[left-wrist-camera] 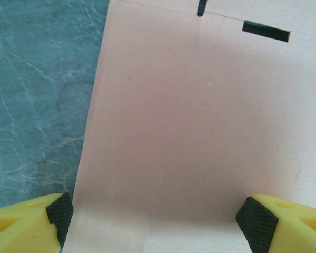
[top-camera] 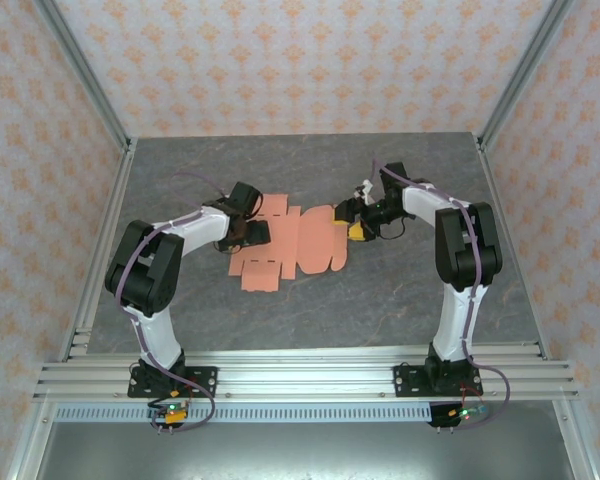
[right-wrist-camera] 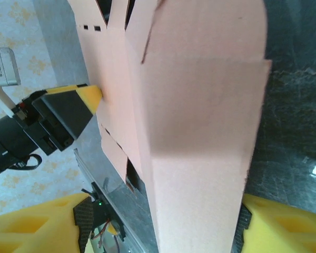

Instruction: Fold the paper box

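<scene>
Bench (top-camera: 380, 310): grey marbled top, bare at the near edge.
Paper box (top-camera: 292, 246): flat salmon die-cut sheet, lying mid-bench between the arms.
Left jaws: spread wide over the sheet's left panel, black pads (left-wrist-camera: 59, 213) low beside it.
Right jaws: spread, with a raised flap at the sheet's right end between the pads (right-wrist-camera: 84, 219).

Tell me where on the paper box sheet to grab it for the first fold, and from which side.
Probably the rounded end flap at the right edge of the paper box, approached from the right. It looks lifted off the table, so both faces can be pinched. The rest lies flat.
</scene>
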`<state>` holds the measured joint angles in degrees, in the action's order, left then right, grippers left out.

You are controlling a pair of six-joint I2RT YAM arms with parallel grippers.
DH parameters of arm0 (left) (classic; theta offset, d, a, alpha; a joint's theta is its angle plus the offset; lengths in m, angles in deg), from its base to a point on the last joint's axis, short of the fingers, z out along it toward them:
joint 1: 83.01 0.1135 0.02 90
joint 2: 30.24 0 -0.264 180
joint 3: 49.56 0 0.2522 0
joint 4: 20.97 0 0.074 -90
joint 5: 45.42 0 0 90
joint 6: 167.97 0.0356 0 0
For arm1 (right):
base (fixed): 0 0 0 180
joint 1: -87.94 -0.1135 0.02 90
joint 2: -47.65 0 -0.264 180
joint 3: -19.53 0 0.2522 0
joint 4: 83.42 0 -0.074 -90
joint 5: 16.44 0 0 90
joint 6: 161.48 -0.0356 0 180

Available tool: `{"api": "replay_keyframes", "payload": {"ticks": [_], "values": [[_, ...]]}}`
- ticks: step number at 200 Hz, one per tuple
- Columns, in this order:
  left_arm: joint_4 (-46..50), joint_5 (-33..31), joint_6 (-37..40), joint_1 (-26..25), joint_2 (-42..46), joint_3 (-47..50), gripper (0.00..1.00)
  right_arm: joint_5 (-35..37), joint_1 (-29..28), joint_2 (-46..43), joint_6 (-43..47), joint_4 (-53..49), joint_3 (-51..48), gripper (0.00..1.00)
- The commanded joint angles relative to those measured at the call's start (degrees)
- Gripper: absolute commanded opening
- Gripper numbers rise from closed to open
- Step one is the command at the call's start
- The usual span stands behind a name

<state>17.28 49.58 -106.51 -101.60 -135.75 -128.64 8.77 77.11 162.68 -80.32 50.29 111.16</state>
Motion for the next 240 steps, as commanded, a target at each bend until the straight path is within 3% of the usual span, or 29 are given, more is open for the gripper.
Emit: {"api": "replay_keyframes", "payload": {"ticks": [1, 78, 153, 206, 240], "values": [[1.61, -2.12, 0.94, 0.6, -1.18, -1.8, 0.88, -3.53, -0.01, -1.21, 0.87, 0.46, -0.97, 0.71], [-0.19, 1.86, -1.6, 0.84, -2.12, -2.33, 0.88, -7.73, -0.33, -2.27, -4.83, 7.81, -3.83, 0.67], [0.67, 1.51, -1.78, 0.86, 0.32, -1.86, 0.88, -5.97, -0.32, -2.62, -6.1, 8.8, -4.65, 0.34], [1.47, 4.88, -4.34, 1.65, 1.77, -3.23, 0.89, -4.13, -0.51, -4.37, -5.48, 7.41, -4.39, 0.22], [2.75, 1.69, -4.46, 2.04, 3.98, -3.1, 0.9, -3.32, -0.59, -6.21, -5.79, 7.4, -5.24, 0.18]]}}
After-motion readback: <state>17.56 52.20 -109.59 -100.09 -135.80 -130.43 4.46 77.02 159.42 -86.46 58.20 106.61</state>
